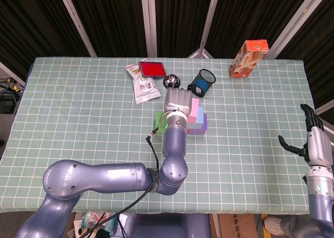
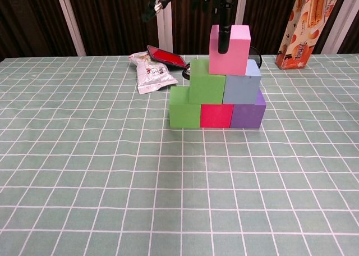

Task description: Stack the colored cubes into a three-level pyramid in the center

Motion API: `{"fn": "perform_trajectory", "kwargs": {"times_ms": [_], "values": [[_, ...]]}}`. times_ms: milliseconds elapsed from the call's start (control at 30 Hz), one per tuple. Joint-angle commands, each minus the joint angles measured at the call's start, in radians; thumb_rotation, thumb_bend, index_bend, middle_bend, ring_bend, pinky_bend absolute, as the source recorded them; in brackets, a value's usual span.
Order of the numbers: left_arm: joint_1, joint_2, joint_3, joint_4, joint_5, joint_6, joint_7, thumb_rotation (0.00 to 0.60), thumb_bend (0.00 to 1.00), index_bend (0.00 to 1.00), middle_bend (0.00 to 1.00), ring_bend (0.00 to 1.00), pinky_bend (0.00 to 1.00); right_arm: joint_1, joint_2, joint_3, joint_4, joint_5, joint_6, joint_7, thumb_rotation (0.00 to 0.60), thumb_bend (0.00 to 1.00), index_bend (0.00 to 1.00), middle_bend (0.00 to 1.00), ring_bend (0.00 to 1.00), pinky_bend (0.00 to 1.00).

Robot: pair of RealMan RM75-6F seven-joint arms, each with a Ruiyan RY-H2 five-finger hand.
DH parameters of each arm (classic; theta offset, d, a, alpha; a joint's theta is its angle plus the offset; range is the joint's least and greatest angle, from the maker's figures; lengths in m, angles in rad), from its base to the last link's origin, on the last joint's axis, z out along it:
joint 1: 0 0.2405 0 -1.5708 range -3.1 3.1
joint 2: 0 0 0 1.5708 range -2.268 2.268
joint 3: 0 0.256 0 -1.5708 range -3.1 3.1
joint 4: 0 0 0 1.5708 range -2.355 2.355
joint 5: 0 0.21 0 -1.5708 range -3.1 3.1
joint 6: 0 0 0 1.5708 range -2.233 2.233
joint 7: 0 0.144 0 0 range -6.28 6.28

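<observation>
The pyramid stands mid-table: a light green cube (image 2: 184, 114), a red cube (image 2: 216, 115) and a purple cube (image 2: 248, 114) form the base. On them sit a green cube (image 2: 206, 88) and a grey-blue cube (image 2: 242, 87). A pink cube (image 2: 235, 51) (image 1: 194, 110) rests level on top. My left hand (image 1: 177, 102) hovers over the stack's left part, one finger (image 2: 222, 37) hanging in front of the pink cube's left front face; no grip shows. My right hand (image 1: 308, 140) is far off at the table's right edge, fingers spread, holding nothing.
Behind the stack lie a snack packet (image 2: 148, 73), a flat red-topped box (image 1: 152, 68), a small metal bowl (image 1: 170, 81) and a black mesh cup (image 1: 202, 81). An orange carton (image 2: 305, 20) stands at the back right.
</observation>
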Motion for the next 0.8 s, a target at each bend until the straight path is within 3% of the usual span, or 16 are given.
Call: {"fn": "perform_trajectory", "kwargs": {"times_ms": [33,467,800], "values": [[0.007,0.005,0.000,-0.006,-0.002,0.000,-0.001,0.600,0.20,0.01,0.25,0.07,0.10,0.000,0.000,0.000,0.000,-0.001,0.000,-0.001,0.600,0.31,0.00,0.00,0.00,0.00],[0.028,0.010,0.008,-0.018,0.004,-0.016,-0.021,0.600,0.20,0.01,0.28,0.07,0.10,0.001,-0.003,-0.004,0.001,-0.003,0.000,-0.005,0.600,0.30,0.00,0.00,0.00,0.00],[0.024,0.027,0.015,-0.021,-0.010,-0.012,0.013,0.600,0.20,0.00,0.25,0.07,0.10,0.002,-0.003,-0.003,0.003,0.002,-0.002,-0.004,0.600,0.30,0.00,0.00,0.00,0.00]]}}
